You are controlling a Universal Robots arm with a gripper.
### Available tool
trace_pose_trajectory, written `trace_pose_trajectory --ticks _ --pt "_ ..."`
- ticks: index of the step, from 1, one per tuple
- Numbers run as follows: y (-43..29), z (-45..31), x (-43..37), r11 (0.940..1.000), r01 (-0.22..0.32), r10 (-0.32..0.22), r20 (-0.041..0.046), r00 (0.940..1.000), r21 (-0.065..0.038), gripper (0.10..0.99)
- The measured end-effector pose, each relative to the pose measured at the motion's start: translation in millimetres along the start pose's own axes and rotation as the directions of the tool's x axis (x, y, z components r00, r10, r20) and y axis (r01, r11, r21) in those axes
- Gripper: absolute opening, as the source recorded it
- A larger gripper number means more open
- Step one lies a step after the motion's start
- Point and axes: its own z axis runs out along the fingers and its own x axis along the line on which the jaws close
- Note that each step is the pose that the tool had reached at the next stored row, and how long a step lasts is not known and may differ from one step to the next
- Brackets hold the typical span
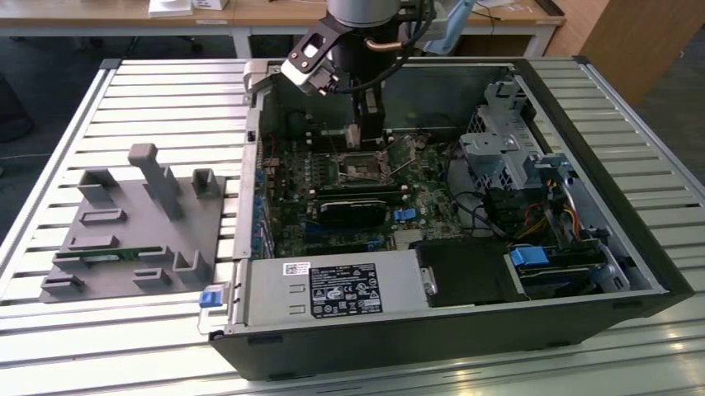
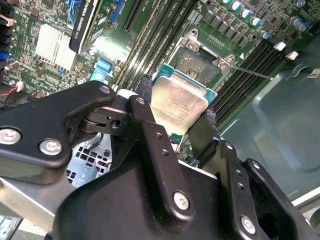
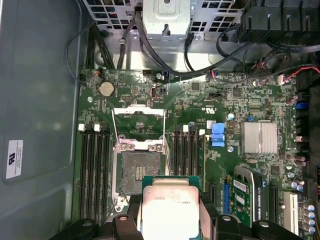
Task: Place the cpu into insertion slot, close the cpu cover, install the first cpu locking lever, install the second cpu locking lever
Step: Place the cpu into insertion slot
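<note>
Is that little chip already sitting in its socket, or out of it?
Out: the pincer grips the cpu above the motherboard, and the insertion slot lies empty.

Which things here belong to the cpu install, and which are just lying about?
Job in hand:
cpu, held in the gripper
insertion slot, empty
cpu cover, open

Lying about:
memory slots
heatsink
power supply
grey fixture tray
</note>
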Motion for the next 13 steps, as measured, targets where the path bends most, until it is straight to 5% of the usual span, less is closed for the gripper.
trace_pose_trajectory --ticks 13 --pt "-0.4 4.3 -0.1 1.0 0.0 0.0 0.0 1.0 0.0 0.541"
